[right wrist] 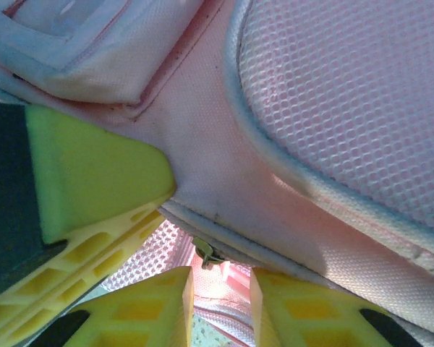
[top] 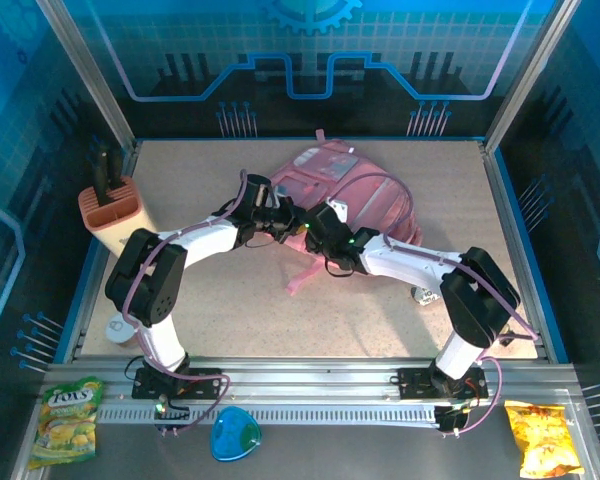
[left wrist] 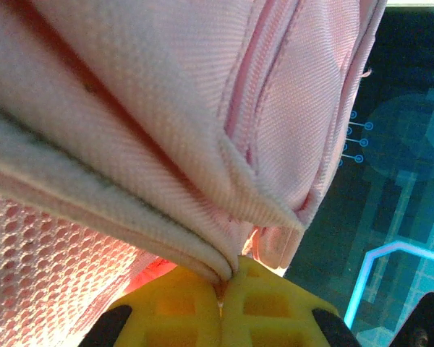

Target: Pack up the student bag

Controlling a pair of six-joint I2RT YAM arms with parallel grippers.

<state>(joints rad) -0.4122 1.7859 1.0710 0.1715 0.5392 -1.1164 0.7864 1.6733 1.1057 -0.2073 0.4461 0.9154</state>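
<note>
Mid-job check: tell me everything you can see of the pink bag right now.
The bag is a big soft pink fabric backpack slumped on the table toward the back, one strap trailing nearward. It shows woven cloth, mesh padding, pale piped edges and stitched seams. The left claw is shut on a fold of its edge; the right claw sits open at its edge, near a small metal fitting.

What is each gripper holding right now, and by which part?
The left gripper pinches a folded fabric edge of the student bag. The right gripper has its jaws parted by the bag's piped edge, clamping nothing that shows.
</note>
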